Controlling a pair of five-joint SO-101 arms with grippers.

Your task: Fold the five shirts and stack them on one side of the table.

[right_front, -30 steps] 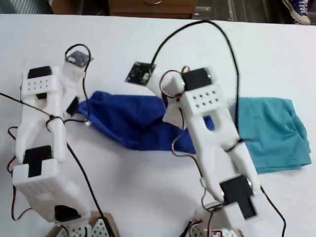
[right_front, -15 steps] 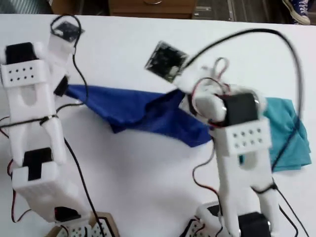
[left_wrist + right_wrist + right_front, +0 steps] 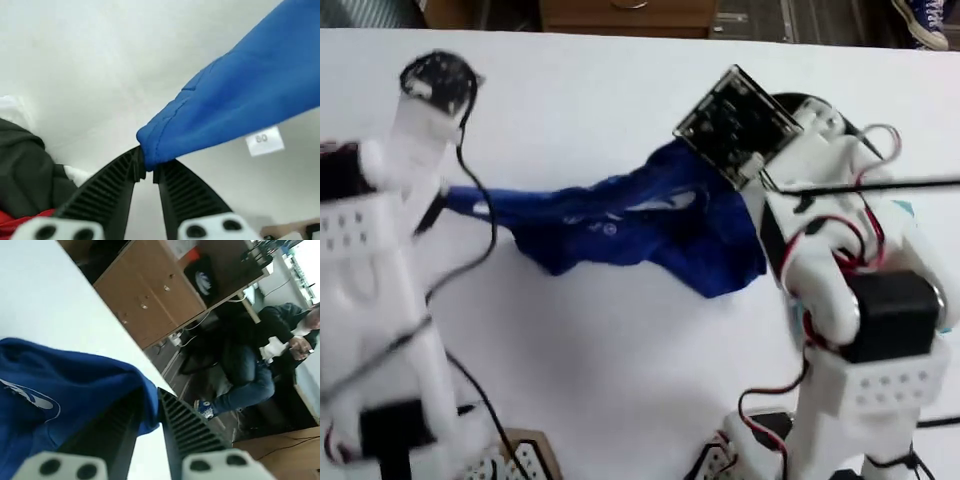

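Lifting: both arms hold the blue shirt (image 3: 620, 225) up between them, one at each end.
Change: a second ago the shirt lay slack and bunched on the desk (image 3: 620, 380) with both arms low over it. Since then the arms have risen and drawn apart, and the cloth has come up with them into a long band.
Meaning: I judge this to be the spreading step for this shirt. It is off the heap and being pulled out so it can be laid flat. No fold has been made in it yet.
Left pincer: the left pincer (image 3: 148, 162) is clamped on a hemmed corner of the shirt, and the cloth bulges just past the tips. A small white tag (image 3: 264, 140) hangs under the fabric farther along.
Right pincer: the right pincer (image 3: 150, 395) is closed on the opposite edge, with blue cloth pinched between its ribbed fingers. It is raised high enough that the room beyond the desk edge shows.
Shirt: it spans from one pincer to the other over the middle of the desk, higher at the right end. It sags between them, and I cannot tell whether the lowest folds touch the desk.
Next: laying it flat will probably need both ends kept taut while coming down evenly, or the sag will bunch again.
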